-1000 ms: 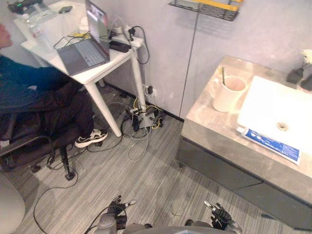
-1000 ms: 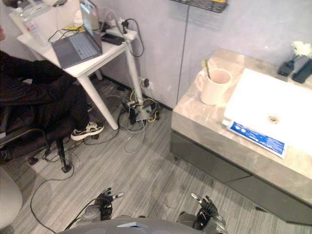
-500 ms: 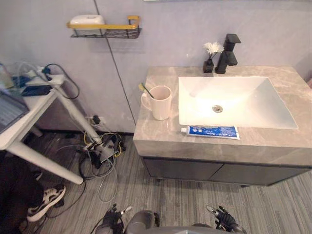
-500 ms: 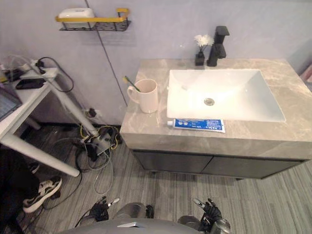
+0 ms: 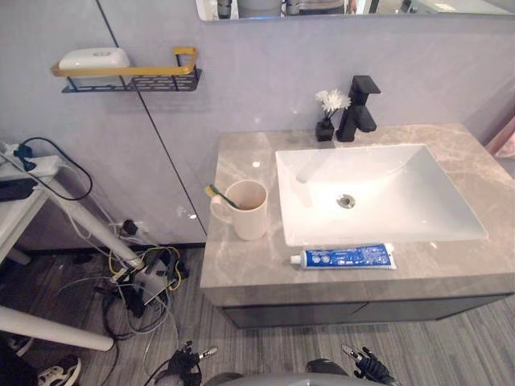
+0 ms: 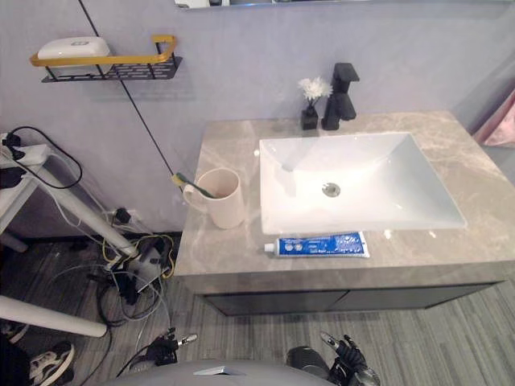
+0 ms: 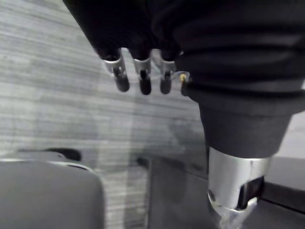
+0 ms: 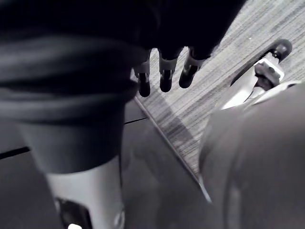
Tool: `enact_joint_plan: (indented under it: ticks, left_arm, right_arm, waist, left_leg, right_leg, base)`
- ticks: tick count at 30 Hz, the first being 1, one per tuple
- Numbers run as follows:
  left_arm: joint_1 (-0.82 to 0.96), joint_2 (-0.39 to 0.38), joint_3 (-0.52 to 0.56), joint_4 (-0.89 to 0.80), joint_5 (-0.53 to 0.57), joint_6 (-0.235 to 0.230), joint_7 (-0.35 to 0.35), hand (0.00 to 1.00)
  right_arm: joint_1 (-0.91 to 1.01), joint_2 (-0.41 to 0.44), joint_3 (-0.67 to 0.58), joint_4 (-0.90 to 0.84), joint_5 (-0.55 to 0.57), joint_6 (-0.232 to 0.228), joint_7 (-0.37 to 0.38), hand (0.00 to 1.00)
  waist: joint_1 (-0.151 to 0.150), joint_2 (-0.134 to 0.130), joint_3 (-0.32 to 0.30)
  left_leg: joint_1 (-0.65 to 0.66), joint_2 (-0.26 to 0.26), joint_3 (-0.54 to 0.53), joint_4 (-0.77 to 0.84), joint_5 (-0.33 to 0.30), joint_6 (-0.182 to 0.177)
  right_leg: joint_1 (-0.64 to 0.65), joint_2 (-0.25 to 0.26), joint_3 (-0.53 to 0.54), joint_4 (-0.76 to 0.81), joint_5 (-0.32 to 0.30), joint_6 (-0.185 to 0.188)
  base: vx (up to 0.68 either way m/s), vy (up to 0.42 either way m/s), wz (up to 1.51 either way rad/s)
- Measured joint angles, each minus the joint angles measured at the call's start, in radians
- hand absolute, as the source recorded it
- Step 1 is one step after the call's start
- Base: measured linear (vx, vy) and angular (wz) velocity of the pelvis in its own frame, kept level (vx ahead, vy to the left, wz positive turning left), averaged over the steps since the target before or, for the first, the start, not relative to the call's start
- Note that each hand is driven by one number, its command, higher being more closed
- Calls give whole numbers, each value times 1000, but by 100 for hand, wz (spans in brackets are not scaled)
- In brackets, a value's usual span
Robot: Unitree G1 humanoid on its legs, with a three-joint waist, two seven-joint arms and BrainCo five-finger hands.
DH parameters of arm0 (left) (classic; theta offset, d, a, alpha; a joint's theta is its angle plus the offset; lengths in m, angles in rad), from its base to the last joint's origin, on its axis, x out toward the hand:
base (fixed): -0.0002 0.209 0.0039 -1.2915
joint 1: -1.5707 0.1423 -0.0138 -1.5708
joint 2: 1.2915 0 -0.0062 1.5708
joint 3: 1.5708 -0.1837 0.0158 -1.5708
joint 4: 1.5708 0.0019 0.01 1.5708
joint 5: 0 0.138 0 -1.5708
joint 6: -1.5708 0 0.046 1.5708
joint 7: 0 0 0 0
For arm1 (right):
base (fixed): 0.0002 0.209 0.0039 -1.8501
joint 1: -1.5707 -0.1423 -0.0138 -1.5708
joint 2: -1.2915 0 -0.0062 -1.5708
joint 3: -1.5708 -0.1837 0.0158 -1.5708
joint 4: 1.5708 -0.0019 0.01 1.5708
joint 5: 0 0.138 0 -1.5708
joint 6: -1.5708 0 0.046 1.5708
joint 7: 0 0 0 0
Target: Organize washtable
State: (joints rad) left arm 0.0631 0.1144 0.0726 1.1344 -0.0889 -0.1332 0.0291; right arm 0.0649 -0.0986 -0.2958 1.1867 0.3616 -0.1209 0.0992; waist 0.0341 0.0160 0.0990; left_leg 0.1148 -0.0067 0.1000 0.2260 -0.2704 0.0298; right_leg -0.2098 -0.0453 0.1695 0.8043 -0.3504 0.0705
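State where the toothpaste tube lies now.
In the left eye view the toothpaste tube lies flat on the countertop, just in front of the sink, right of the mug.

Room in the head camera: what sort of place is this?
Probably a washroom corner set up in an office or lab: a sink with a tap, a mug and toothpaste on the counter, yet loose cables lie beside it.
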Motion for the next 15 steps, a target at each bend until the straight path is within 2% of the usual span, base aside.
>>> enact_joint_plan:
  ticks: [2, 3, 4, 5, 6, 7, 8, 9, 13, 15]
  left_arm:
    - [-8, -10, 10, 5, -2, 3, -1, 0]
    - [-4, -4, 11, 2, -3, 1, -1, 0]
    - [-4, 6, 12, 2, -3, 0, -2, 0]
    - [-13, 2, 28, 21, -2, 3, -1, 0]
    - [-12, -20, 56, 33, -1, 3, -4, 0]
    - [-10, -30, 64, 37, -1, 3, -5, 0]
    - [-7, -47, 78, 43, 0, 4, -8, 0]
    - [-5, -55, 82, 43, 1, 5, -11, 0]
    - [-10, -72, 87, 43, -1, 5, -19, 0]
    - [-16, -77, 87, 43, -1, 5, -19, 0]
  right_arm:
    - [7, 1, -58, -1, -1, 1, 2, 0]
    - [19, 3, -66, 1, -1, 2, 4, 0]
    - [31, 8, -70, 2, -3, 2, 6, 0]
    - [43, 9, -100, 12, -15, 4, 9, 0]
    - [46, -6, -120, 33, -30, 3, 9, 0]
    - [51, -11, -120, 37, -31, 6, 9, 0]
    - [54, -22, -124, 40, -32, 16, 9, 0]
    - [52, -27, -129, 40, -33, 18, 10, 0]
    - [51, -29, -140, 40, -40, 18, 10, 0]
    - [51, -32, -141, 40, -40, 17, 10, 0]
  waist:
    - [-4, 5, 0]
    - [-5, -9, -7]
    - [-5, -30, -14]
    - [-6, -17, -15]
    - [-7, 2, -26]
    - [-8, 5, -28]
    - [-10, 29, -41]
    - [-15, 36, -45]
    - [-26, 28, -42]
    - [-28, 27, -42]
  left_leg:
    - [16, 33, -27, -2, -1, -10]
    - [19, 32, -40, -2, -4, -30]
    - [20, 27, -50, -2, -11, -42]
    - [38, 52, -76, -7, -23, -70]
    - [39, 78, -81, -16, -4, -99]
    - [39, 88, -81, -22, 4, -108]
    - [38, 108, -83, -33, 20, -124]
    - [38, 119, -84, -36, 34, -138]
    - [70, 141, -83, -69, 102, -149]
    - [70, 145, -82, -76, 109, -144]
  right_leg:
    - [-37, -52, -32, -154, 15, 11]
    - [-27, -71, -34, -264, 92, 18]
    - [-24, -84, -25, -323, 153, 41]
    - [5, -69, -39, -326, 114, 52]
    - [15, -52, -58, -338, 119, 44]
    - [22, -42, -61, -351, 121, 41]
    - [32, -24, -74, -379, 130, 27]
    - [44, -13, -77, -397, 137, 17]
    - [117, 5, -91, -495, 187, 1]
    - [139, 7, -98, -543, 216, 0]
  base:
    - [-234, 24, 32]
    - [-286, -9, 38]
    - [-69, -140, 42]
    - [91, -231, 35]
    - [165, -241, 30]
    - [127, -208, 9]
    - [105, -161, 2]
    - [87, -175, -4]
    - [4, -96, -2]
    - [-55, -2, 5]
